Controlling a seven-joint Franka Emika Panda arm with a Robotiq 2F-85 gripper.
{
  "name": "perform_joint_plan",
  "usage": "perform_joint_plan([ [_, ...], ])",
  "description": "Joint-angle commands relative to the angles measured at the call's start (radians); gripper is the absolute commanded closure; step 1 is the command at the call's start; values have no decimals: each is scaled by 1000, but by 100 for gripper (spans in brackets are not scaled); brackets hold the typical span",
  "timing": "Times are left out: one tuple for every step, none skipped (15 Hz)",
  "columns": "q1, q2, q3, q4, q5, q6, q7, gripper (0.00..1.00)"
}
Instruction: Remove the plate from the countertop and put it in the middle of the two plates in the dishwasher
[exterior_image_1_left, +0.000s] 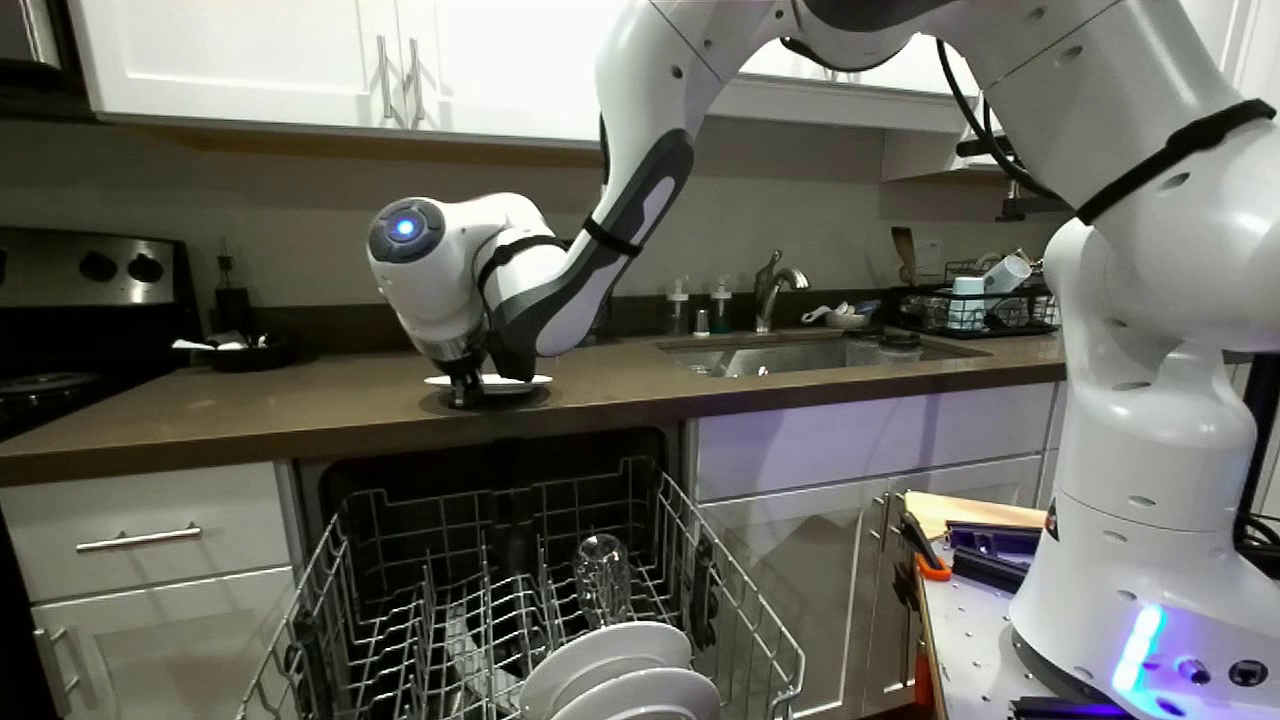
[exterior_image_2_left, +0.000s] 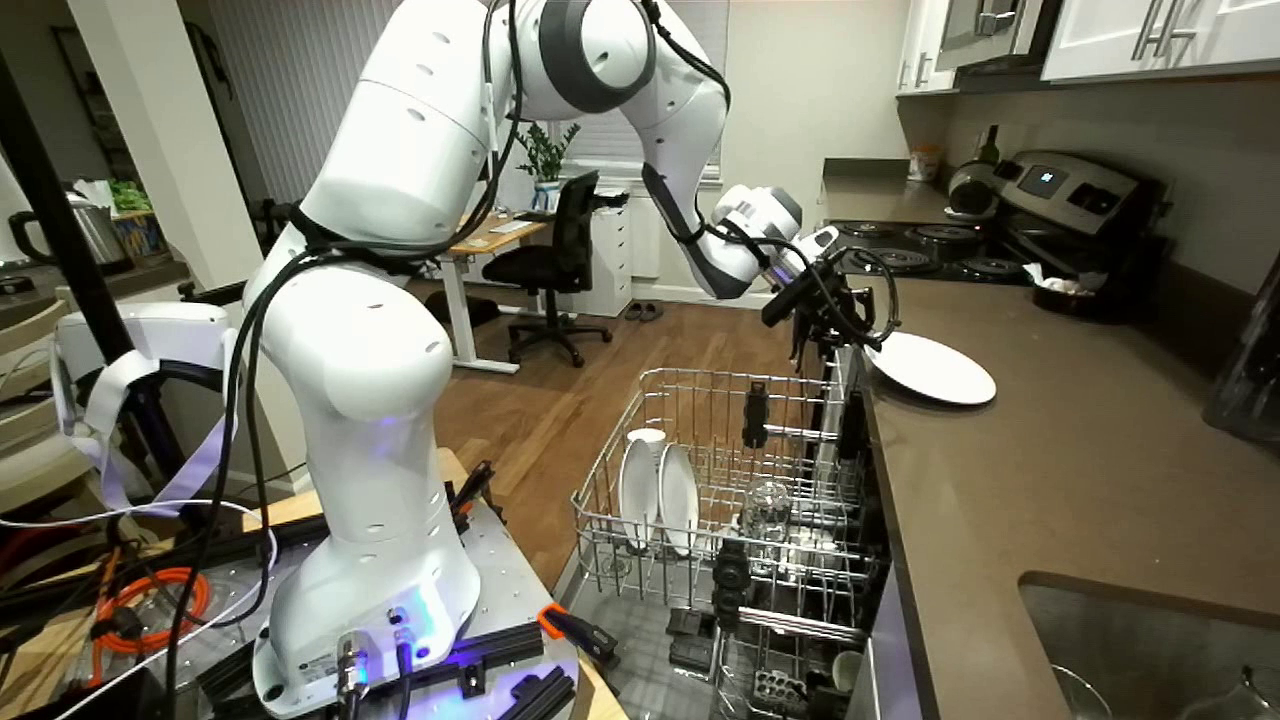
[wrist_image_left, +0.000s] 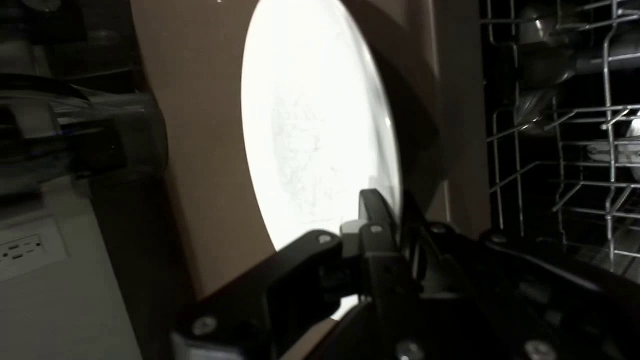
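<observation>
The white plate (exterior_image_2_left: 935, 370) is by the front edge of the brown countertop (exterior_image_2_left: 1080, 470), its rim pinched between the fingers (wrist_image_left: 375, 211) of the gripper (wrist_image_left: 395, 212). Below, in the wire rack (exterior_image_1_left: 505, 605) of the dishwasher (exterior_image_1_left: 590, 450), two white plates (exterior_image_2_left: 679, 495) stand on edge near a clear glass (exterior_image_1_left: 602, 578).

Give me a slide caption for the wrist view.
Black fingers clamp a white plate by its rim over the countertop, dishwasher rack at frame right.
</observation>
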Motion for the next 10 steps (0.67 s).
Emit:
perform_joint_plan([
  [11,-61,8,-67,-133,-27,146,95],
  [13,-71,13,-75,-173,-47,189,97],
  [15,-83,17,-88,-209,-59,229,96],
  [14,-91,26,-100,-237,-73,264,96],
  [11,-101,37,-114,-258,-92,294,95],
  [8,-112,48,-129,-281,-109,323,95],
  [6,-122,60,-144,-297,-132,348,95],
  [3,-132,73,-158,-306,-153,367,95],
  [2,-146,86,-175,-315,-176,384,95],
  [3,-160,98,-194,-319,-198,399,95],
])
